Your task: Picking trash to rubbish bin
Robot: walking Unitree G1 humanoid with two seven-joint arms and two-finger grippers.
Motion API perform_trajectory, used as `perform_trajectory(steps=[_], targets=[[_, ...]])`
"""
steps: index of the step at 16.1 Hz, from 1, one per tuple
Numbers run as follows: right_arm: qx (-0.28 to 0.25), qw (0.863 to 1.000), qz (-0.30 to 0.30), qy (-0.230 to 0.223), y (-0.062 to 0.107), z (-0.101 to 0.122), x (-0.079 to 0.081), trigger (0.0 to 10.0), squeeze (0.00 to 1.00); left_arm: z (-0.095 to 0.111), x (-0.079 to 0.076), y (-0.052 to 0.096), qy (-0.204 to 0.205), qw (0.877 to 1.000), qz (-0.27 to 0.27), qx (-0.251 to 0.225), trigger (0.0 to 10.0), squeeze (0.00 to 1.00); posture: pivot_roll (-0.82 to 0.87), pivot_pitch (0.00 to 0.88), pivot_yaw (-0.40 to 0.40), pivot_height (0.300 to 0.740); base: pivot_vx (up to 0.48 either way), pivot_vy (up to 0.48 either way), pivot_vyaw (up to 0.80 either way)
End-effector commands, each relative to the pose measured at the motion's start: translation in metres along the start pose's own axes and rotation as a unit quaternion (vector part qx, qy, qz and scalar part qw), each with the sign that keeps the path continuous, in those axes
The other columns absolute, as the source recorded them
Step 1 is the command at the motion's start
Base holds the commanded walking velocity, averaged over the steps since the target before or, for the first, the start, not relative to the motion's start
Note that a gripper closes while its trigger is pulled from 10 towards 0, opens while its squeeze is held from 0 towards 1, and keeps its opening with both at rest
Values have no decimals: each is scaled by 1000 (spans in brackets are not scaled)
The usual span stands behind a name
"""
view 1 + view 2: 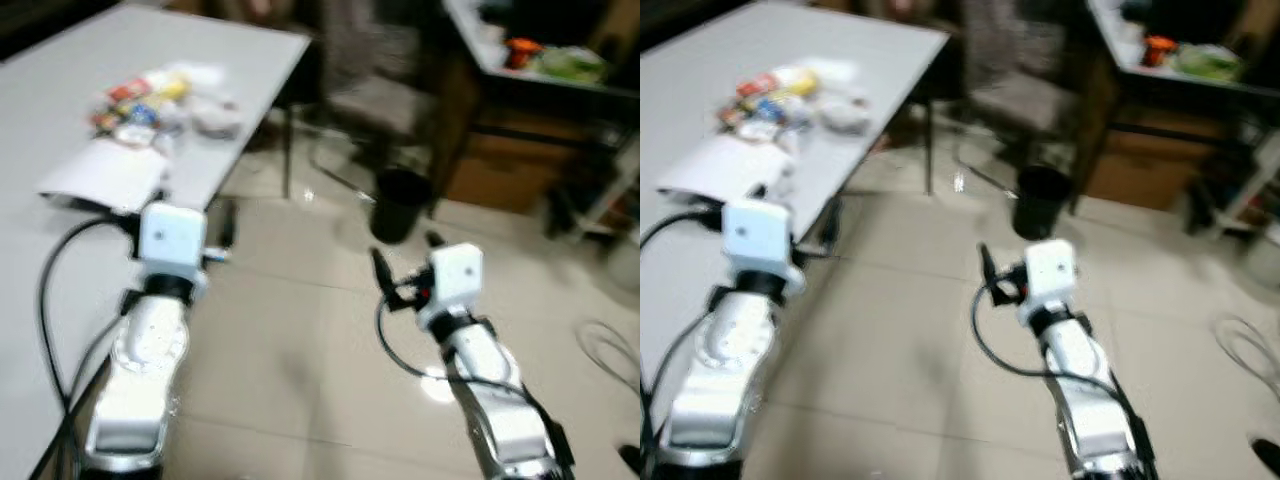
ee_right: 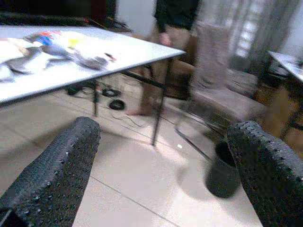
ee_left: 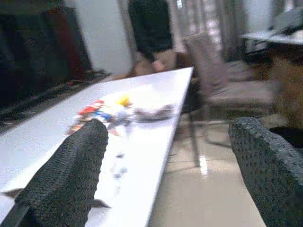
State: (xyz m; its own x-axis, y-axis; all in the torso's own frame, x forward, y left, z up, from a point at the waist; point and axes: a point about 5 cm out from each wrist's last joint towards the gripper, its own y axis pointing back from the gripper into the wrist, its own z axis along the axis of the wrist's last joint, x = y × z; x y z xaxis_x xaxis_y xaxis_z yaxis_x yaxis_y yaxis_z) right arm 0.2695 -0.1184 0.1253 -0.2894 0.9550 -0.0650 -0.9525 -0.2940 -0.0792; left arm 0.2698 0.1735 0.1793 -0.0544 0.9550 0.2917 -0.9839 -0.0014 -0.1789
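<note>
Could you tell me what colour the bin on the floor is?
Black; the bin shows best in the left eye view.

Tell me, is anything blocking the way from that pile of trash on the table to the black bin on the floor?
Nothing visible does. The trash pile lies on the white table near its edge, and the black bin stands on open tiled floor beyond the table's corner. Both the left gripper and right gripper are open and empty.

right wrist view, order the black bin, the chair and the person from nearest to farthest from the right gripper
From the right gripper, fingers open over the tile floor:
1. Black bin, on the floor just ahead, toward the right finger.
2. Chair, behind the bin, beyond the table's corner.
3. Person, standing farthest back at the table's far end.
</note>
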Motion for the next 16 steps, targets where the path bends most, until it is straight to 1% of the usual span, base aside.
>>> perform_trajectory(steps=[1,2,4,5,7,9,10,13,15,16], targets=[[6,1000,-17,2,3,-2,-9,10000,0,2,-8,-2,1,1000,-13,-1,10000,0,-40,0,-51,740,307,0,0],[12,1000,-25,-9,3,-4,-11,10000,0,0,-8,-2,2,1000,-13,3,10000,0,-38,0,-51,740,304,0,0],[13,1000,-22,-8,3,-4,-11,10000,0,-1,-8,-3,4,1000,-11,8,10000,0,-36,0,-55,740,309,0,0],[14,1000,-5,-17,2,-4,-8,10000,0,-2,-8,-4,4,1000,-11,10,10000,0,-40,0,-57,740,307,0,0],[15,999,32,13,2,-3,-1,10000,0,-5,-4,-4,11,1000,2,19,10000,0,-41,0,-55,740,304,0,0],[22,999,47,9,2,-6,3,10000,0,-9,1,-3,15,999,13,29,10000,0,-40,0,-55,740,304,0,684],[24,998,54,18,3,-7,5,10000,0,-10,2,-3,13,999,13,31,10000,0,-32,0,-60,740,304,0,800],[25,998,57,19,4,-9,8,10000,0,-11,3,-2,18,999,13,34,10000,0,-33,0,-58,740,304,0,694],[28,999,43,-1,3,-9,5,10000,0,-12,1,-3,18,999,9,36,10000,0,-32,0,-59,740,304,0,0],[28,999,44,-1,3,-10,5,10000,0,-12,1,-3,18,999,7,36,10000,0,-35,0,-57,740,304,0,0]])
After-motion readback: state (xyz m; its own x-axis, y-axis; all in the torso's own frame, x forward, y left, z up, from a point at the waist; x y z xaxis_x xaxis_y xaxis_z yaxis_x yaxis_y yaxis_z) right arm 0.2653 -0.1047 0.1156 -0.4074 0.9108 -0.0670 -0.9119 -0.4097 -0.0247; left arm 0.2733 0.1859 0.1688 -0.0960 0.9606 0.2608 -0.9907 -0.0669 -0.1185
